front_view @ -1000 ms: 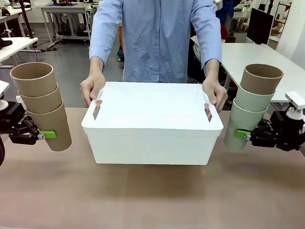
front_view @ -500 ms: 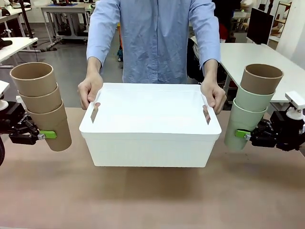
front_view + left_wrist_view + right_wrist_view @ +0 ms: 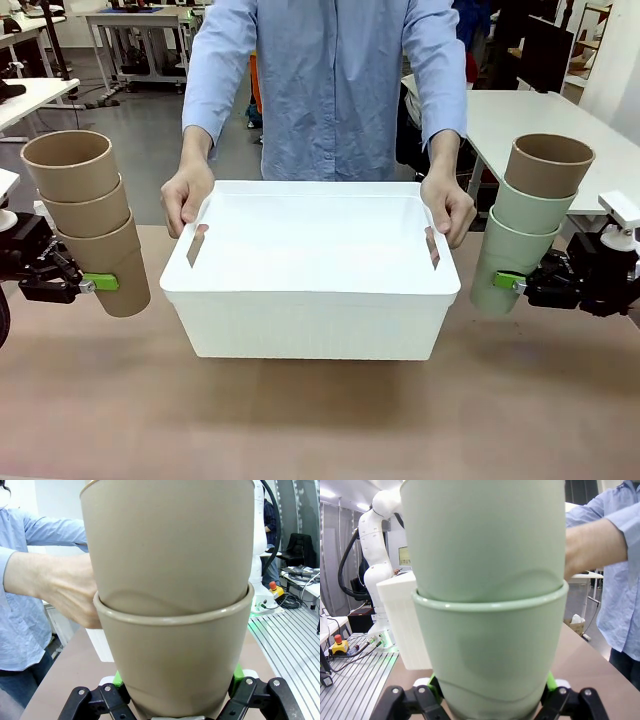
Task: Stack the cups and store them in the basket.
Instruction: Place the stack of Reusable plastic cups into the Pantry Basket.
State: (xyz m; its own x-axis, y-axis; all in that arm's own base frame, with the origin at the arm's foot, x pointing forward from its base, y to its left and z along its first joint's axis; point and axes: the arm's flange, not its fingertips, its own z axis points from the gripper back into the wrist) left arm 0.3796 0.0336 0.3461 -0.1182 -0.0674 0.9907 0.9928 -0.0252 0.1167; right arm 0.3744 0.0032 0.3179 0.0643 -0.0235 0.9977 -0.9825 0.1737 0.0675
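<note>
1. The basket [image 3: 310,325] is held at its short ends by a person's hands [image 3: 185,195], over the bench [image 3: 320,420].
2. Left of the basket, a stack of three tan cups [image 3: 85,215] is pinched at its lowest cup by the left jaws.
3. Right of the basket, a tan cup [image 3: 548,165] nested in two mint cups [image 3: 520,240] is carried, with the lowest cup pinched by the right jaws.

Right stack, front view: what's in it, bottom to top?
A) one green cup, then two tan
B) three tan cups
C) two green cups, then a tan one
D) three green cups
C: the stack held by the right pincer has two green cups below and a tan cup nested on top.
</note>
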